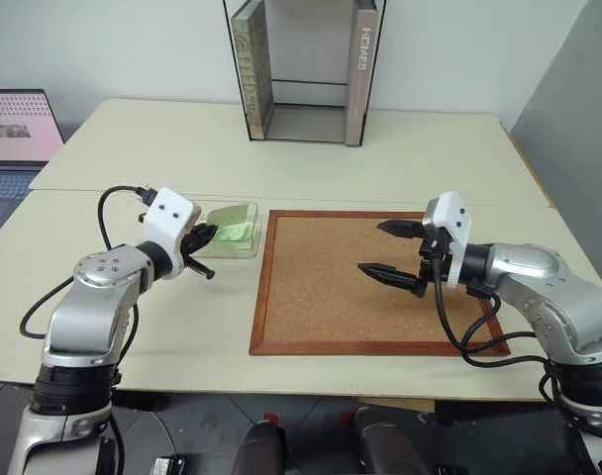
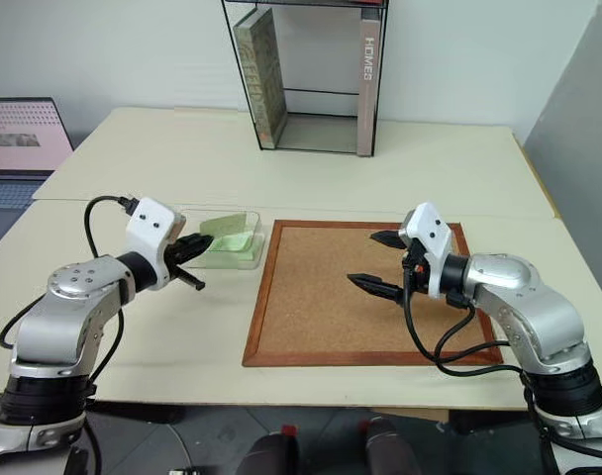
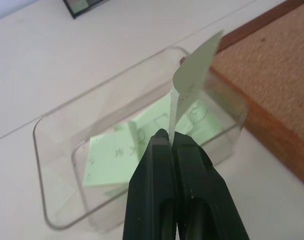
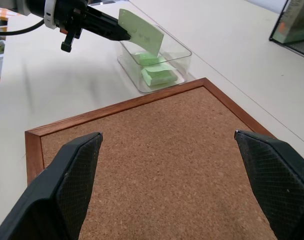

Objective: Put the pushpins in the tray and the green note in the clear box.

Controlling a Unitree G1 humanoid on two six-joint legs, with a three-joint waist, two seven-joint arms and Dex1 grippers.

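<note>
Holding the green note by one edge, the left gripper has its fingers pinched tight on the paper, and the slip stands up from the tips over the near rim of the clear box. This looks like the delivery step for the note: it is poised at the box, not yet let go. Other green slips already lie on the box floor. The next move seems to call for easing the tips a little further over the box, then parting the fingers so the thin paper falls inside rather than clinging to a finger or sliding over the wall.

The right gripper hangs over the cork board with its fingers spread wide and nothing between them.

No pushpins can be made out on the board, and no tray either, so that half of the task cannot be judged. The writing on the note is too faint to read. The laptop and bookshelf are cut off at the edges.
</note>
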